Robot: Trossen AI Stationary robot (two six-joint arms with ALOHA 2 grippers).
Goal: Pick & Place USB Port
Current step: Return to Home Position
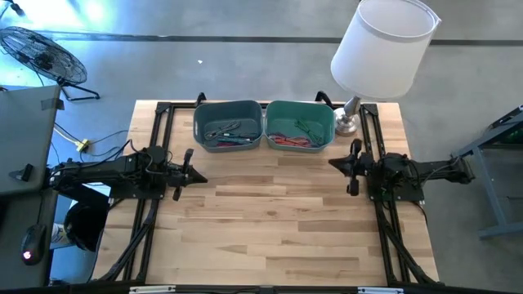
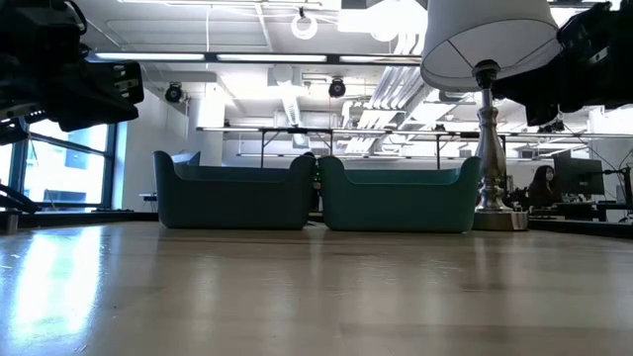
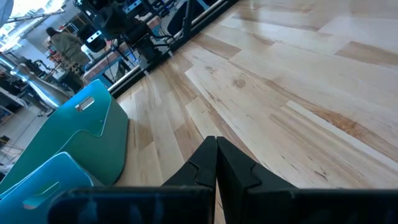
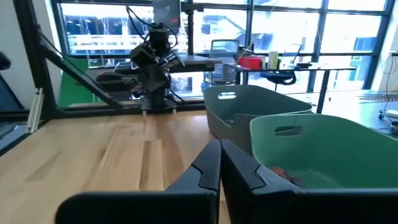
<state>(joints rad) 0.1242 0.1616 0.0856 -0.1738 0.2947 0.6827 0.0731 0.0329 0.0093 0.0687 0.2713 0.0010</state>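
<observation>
Two bins stand side by side at the table's far edge: a blue-grey bin (image 1: 228, 126) on the left and a green bin (image 1: 300, 125) on the right, each holding several cables and small parts. I cannot tell a USB port among them. My left gripper (image 1: 198, 172) is shut and empty above the table's left side; its shut fingertips show in the left wrist view (image 3: 216, 146). My right gripper (image 1: 335, 163) is shut and empty above the right side, near the green bin; it shows in the right wrist view (image 4: 220, 149).
A table lamp with a white shade (image 1: 382, 47) and metal base (image 1: 346, 122) stands at the far right, beside the green bin. Black frame rails (image 1: 160, 131) run along the table's left and right sides. Bare wood (image 1: 270, 220) lies between the arms and toward the near edge.
</observation>
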